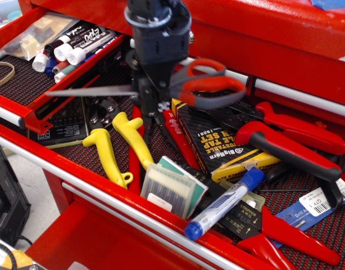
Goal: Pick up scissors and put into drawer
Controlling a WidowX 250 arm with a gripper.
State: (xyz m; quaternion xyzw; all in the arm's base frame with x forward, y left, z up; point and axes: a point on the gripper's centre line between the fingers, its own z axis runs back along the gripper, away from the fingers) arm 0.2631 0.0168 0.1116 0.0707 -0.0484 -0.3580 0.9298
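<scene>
Nearest, a blue-capped marker (223, 205) and yellow-handled snips (119, 143) lie in the wide red drawer. Above them the pincer (148, 95) is pinched on the scissors (178, 87) near their pivot, holding them in the air, blades pointing left, handles right. Farther left sits the shallow drawer (26, 84) with markers (66, 50).

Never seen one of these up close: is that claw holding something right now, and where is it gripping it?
Yes. The gripper is shut on the scissors, pinching them near the pivot, where the silver blades meet the grey and red-orange handles. They hang lifted above the tools.
</scene>
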